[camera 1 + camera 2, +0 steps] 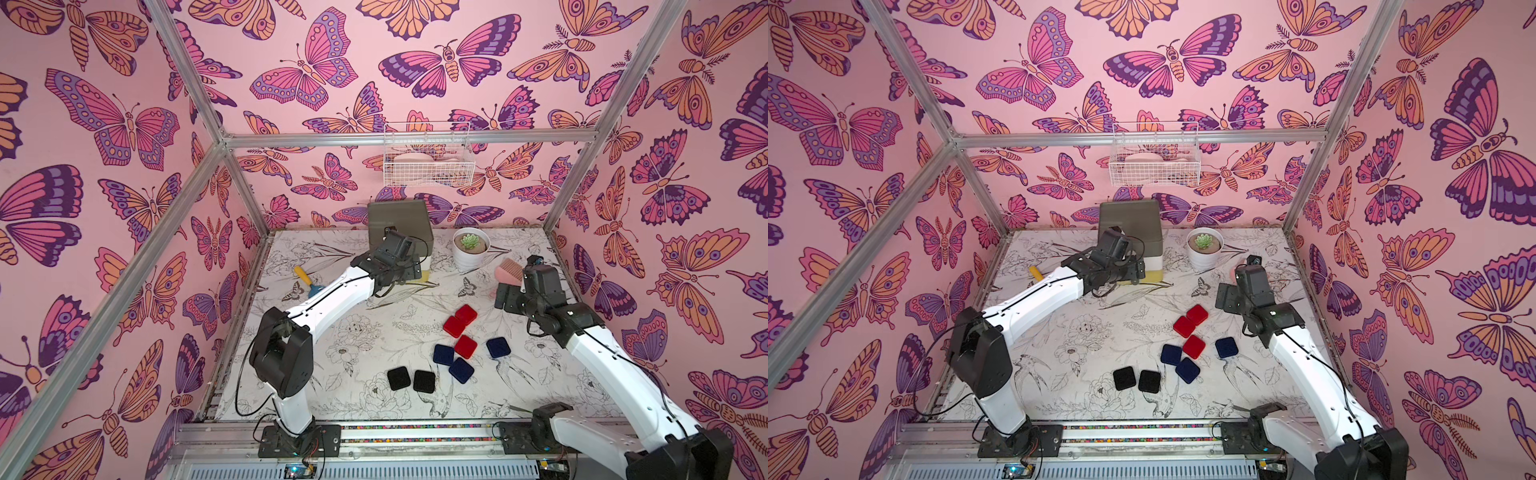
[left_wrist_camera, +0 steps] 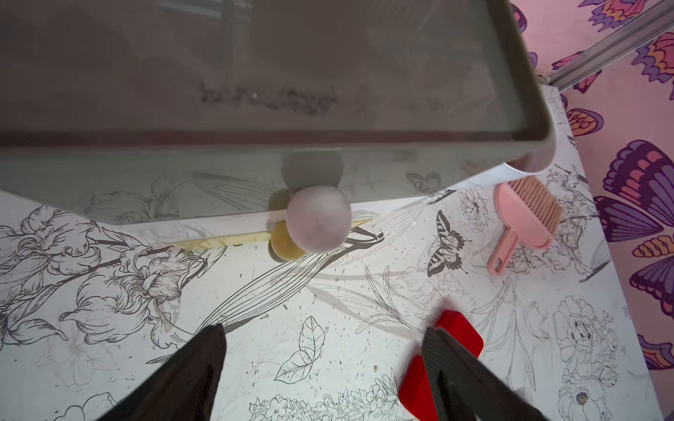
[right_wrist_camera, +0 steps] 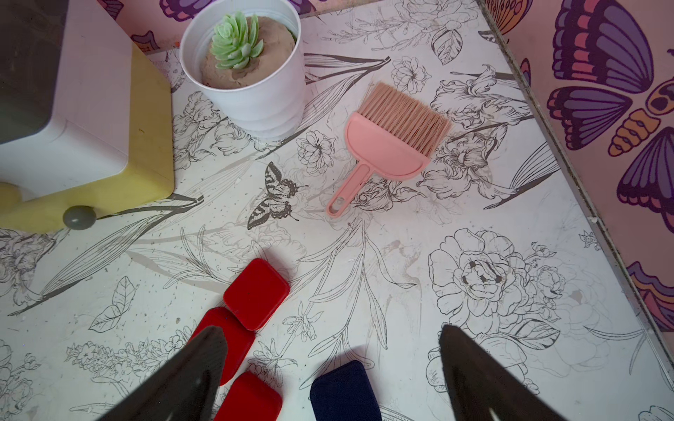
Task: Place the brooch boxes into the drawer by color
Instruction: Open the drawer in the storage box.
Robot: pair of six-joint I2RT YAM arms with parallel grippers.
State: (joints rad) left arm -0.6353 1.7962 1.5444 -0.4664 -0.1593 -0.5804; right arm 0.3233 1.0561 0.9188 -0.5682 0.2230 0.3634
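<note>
White drawer knob [image 2: 318, 218] ahead of left gripper [image 2: 322, 330], jaws apart, right gripper [image 3: 330, 328] apart too

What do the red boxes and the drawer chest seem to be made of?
Red boxes: probably a velvet or flocked covering, matte, with no glare. Drawer chest: likely moulded plastic, smooth and semi-gloss; in the left wrist view its grey front mirrors the flower print of the table.
</note>
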